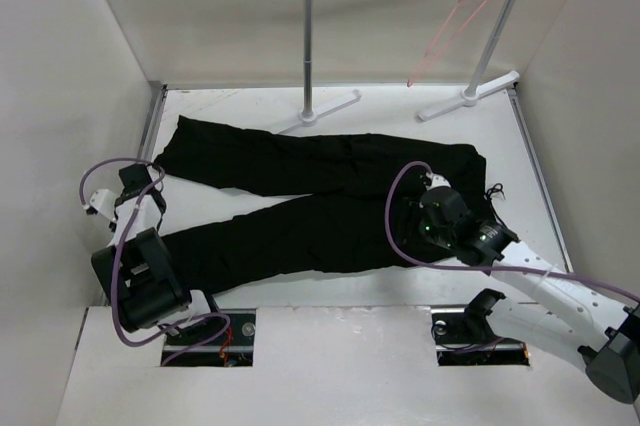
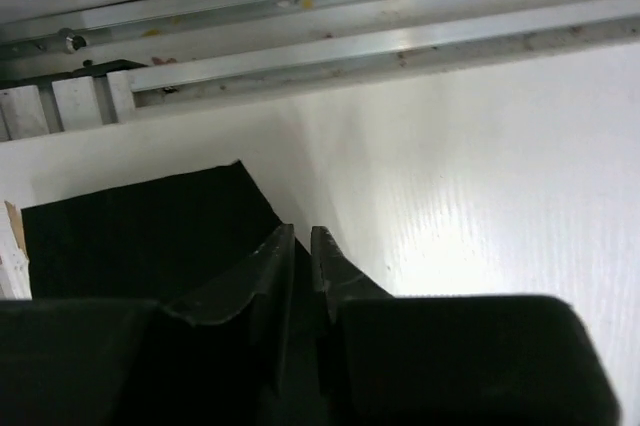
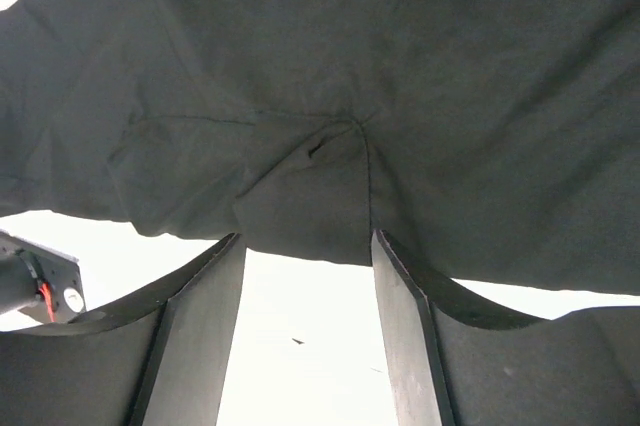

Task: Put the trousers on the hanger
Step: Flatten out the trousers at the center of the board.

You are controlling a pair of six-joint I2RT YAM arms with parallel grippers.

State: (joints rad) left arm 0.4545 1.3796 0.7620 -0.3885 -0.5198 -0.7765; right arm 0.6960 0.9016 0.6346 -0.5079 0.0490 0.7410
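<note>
With the trousers [image 1: 330, 171] flat on the surface [image 1: 330, 286], hem at the nearly closed left jaws (cloth caught or not, I cannot tell) and pocket seam just ahead of the parted right jaws, both should bite deep before lifting toward the hanger [image 1: 447, 38] far beyond.

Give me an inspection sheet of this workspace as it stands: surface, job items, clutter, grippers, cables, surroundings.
Surface: white table, bare around the cloth.
Job's things: the trousers lie flat, legs pointing left; the hanger hangs empty on the rail stand.
Clutter: nothing seen.
Grippers: left gripper nearly shut at a leg's edge, grip unclear; right gripper open over the trousers' edge.
Cables: purple cables loop along both arms, one over the trousers.
Surroundings: white walls on three sides.
</note>
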